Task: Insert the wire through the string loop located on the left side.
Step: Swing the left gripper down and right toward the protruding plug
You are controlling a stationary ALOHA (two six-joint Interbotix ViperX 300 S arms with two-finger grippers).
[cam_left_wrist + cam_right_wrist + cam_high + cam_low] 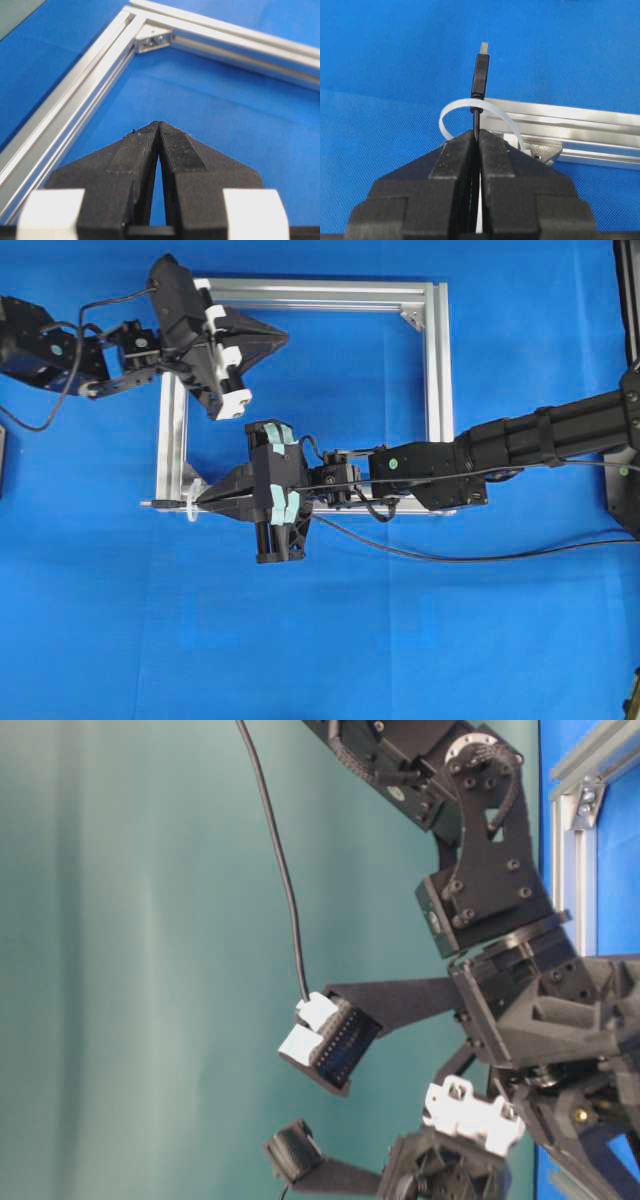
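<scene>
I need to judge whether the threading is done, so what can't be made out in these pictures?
- Wire past the string loop: in the right wrist view its plug stands beyond the band, but the right claw hides the lower loop.
- Overhead view: the loop is too small to show the wire inside it.
- Table-level view: arms block loop and plug.
- Left claw: shut, holding nothing; its view misses the loop.

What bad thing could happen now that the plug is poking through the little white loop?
The right gripper pinches the wire right behind the string loop, so pushing on might bump or bend the loop. If it lets go now, the plug could slip back out, since the shut, empty left gripper isn't there to catch it.
</scene>
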